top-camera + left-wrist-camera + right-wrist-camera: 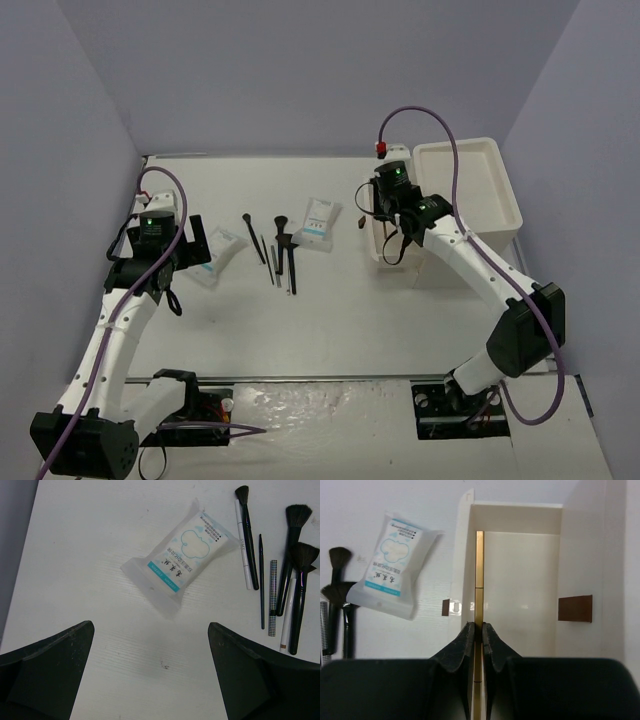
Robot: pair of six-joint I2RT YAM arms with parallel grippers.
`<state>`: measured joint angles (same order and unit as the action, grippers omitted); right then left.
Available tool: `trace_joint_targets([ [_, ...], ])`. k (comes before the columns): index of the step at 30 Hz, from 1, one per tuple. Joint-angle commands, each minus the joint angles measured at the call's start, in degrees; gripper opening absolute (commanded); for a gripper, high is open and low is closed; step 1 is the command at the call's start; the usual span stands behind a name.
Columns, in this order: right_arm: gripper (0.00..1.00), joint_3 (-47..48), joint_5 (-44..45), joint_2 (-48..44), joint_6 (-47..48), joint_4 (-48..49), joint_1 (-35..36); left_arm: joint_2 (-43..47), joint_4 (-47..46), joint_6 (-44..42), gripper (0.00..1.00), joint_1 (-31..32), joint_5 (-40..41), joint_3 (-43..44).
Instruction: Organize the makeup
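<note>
R pincer [478, 626] clamped on gold stick [479, 565] — over open white box [520, 519] | L pincer [150, 628] wide — above packet [182, 555]

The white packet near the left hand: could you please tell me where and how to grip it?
Pinch the white packet across its narrow middle from straight above. It lies flat and diagonal on the table, so the open left hand likely needs turning to face its long edges.

Pale lavender walls [300, 70] enclose a white table [330, 320] on 3 sides.
</note>
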<state>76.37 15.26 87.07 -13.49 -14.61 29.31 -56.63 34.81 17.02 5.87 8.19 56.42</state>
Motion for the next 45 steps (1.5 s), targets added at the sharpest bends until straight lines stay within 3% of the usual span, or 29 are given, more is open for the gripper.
trace_joint_targets([
  [1,0.04,4.5,-2.2,3.4,3.7,0.7,-3.6,-0.1,-2.6,0.1,0.97,-0.6,0.6,1.0],
  [3,0.12,5.2,-2.1,4.5,4.2,0.8,-4.0,-0.1,-2.6,0.2,0.97,-0.6,0.5,1.0],
  [7,0.44,7.1,-2.3,5.6,3.7,0.8,-4.1,0.0,-2.6,0.2,0.97,-0.6,0.4,1.1],
  [11,0.52,7.5,-1.4,4.2,1.6,1.0,-2.8,0.1,-2.6,0.2,0.97,-0.6,0.4,1.0],
  [19,0.52,5.6,-0.3,3.2,-5.6,6.1,11.3,0.1,-2.6,0.1,0.97,-0.6,0.6,1.1],
  [27,0.41,2.8,-0.1,12.6,-12.0,13.2,23.1,0.4,-2.6,0.1,0.97,-0.7,1.1,1.0],
  [35,0.33,3.5,-0.1,21.5,-14.1,18.2,28.0,0.5,-2.6,0.2,0.97,-0.7,1.1,1.0],
  [45,0.27,4.7,0.7,29.6,-15.9,20.8,28.9,0.5,-2.6,0.3,0.97,-0.7,1.0,1.0],
])
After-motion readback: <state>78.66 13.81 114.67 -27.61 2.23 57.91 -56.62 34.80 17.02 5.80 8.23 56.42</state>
